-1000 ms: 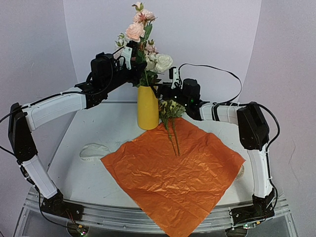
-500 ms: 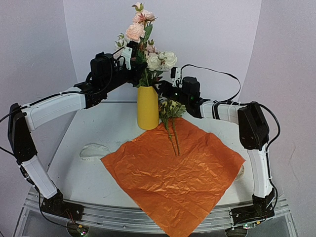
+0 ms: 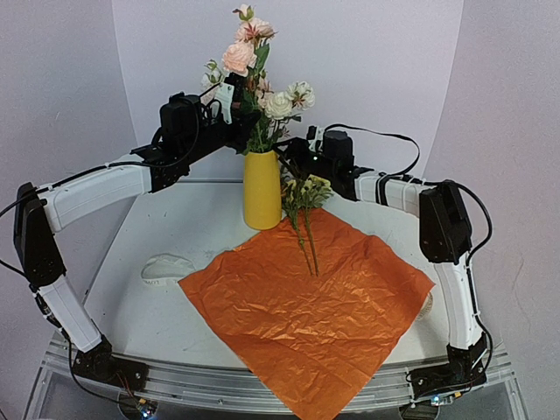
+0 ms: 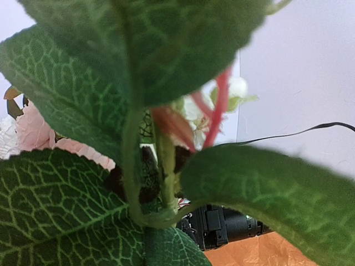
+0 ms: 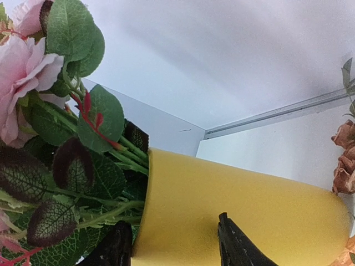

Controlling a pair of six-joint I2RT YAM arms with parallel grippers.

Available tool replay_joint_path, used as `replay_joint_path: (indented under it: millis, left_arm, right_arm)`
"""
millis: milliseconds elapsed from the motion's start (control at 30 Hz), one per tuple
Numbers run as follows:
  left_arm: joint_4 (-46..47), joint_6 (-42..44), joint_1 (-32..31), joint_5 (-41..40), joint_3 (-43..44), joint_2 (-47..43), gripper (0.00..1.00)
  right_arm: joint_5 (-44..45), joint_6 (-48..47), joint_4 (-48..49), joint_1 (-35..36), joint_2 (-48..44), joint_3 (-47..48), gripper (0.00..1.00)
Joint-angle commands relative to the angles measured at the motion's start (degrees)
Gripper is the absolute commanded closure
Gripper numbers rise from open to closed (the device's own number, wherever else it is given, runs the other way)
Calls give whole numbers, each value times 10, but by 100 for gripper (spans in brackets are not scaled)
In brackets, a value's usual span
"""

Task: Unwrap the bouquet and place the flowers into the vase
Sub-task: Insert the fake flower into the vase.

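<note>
At the vase (image 3: 262, 197) mouth, right claw (image 5: 172, 221) possibly touching

The slim yellow vase (image 3: 262, 191) stands upright at the back of the surface (image 3: 157, 236). Just beside it, the small flowers (image 3: 304, 219) lie on the unfolded, crinkled orange paper (image 3: 306, 306), blooms nearest the vase.

The left arm (image 3: 96, 188) is standing up from its base, bending at the elbow and stretching its forearm inward and upward. The left gripper (image 3: 241, 133) is holding its jaws shut. The right arm (image 3: 446, 227) is mirroring that pose, slightly lower. The right gripper (image 3: 293, 164) is pointing leftward, its two black fingers (image 5: 117, 246) standing partly apart.
</note>
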Motion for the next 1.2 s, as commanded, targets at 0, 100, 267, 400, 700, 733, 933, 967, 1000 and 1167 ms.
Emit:
replay_joint_path:
  millis: [0,100,267,400,700,733,933,967,1000,1167]
  left_arm:
    - [-60,-15,5,5,-12,-5,100]
    - [-60,-12,5,2,-10,-3,100]
    - [-60,1,6,-12,6,15,100]
    - [-63,8,7,-12,30,35,100]
    - [-68,26,8,-40,45,66,100]
    - [-67,32,7,-47,45,71,100]
    - [-65,102,-2,-103,52,97,100]
    - [-65,117,-6,-117,51,99,100]
    - [-64,125,-10,-130,51,100,100]
    - [-57,153,-18,-165,44,101,100]
  right_arm:
    - [16,29,-65,3,7,17,47]
    - [35,13,-95,3,3,22,49]
    - [47,4,-129,4,2,42,52]
    - [63,-5,-161,7,1,55,51]
    - [84,-21,-206,7,-8,57,51]
    - [85,-22,-208,8,-8,57,51]
    - [86,-26,-215,9,-11,64,50]
    - [87,-26,-215,9,-12,64,50]
    - [88,-26,-215,9,-12,65,50]
    - [92,-28,-215,9,-15,64,50]
